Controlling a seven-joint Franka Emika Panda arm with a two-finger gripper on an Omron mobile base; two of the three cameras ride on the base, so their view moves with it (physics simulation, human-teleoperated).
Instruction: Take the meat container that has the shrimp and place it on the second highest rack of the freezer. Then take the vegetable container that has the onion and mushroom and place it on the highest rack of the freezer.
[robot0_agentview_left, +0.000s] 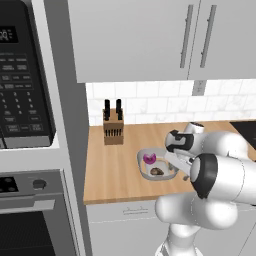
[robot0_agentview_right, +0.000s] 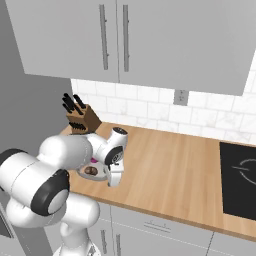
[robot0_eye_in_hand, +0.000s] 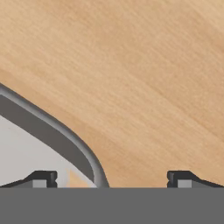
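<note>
Gripper (robot0_eye_in_hand: 109, 179) is held spread, straddling the vegetable container (robot0_agentview_left: 145, 159) rim on the worktop (robot0_agentview_right: 170, 160) — a thin edge grip may slip, tipping onion (robot0_agentview_left: 149, 159) and mushroom (robot0_agentview_left: 157, 171) out.

Microwave (robot0_agentview_left: 22, 75) display shows pale digits, cut off at the frame edge; keypad labels too blurred to read.
</note>
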